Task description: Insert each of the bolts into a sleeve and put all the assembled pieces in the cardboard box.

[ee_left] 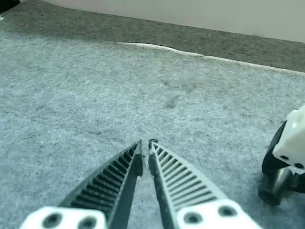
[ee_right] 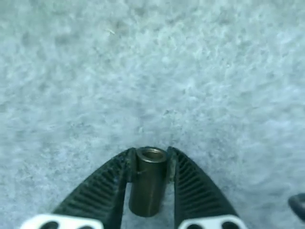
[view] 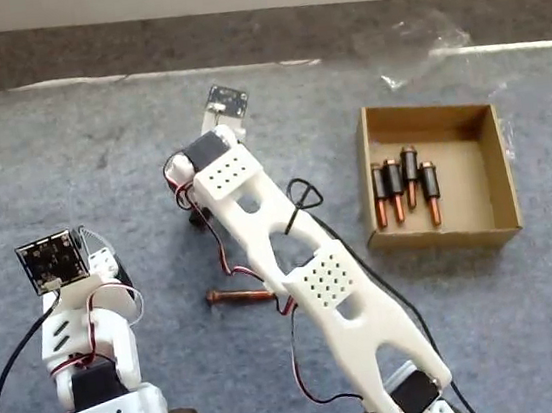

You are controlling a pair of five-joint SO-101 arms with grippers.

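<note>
between the tips of the right gripper (ee_right: 150, 153), a sleeve (ee_right: 147, 191) is clamped; left gripper (ee_left: 146, 144) closed to a sliver, holding nothing.

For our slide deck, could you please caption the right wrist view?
The right tool shut on a sleeve, with grey carpet behind.

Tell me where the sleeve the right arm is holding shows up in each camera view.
High view: partly hidden beneath the right arm, left of the cardboard box.
Left wrist view: the sleeve is the dark cylinder held farther off by the right arm.
Right wrist view: clamped in the right tool, close up.
Shared landmark: the grey carpet.
</note>
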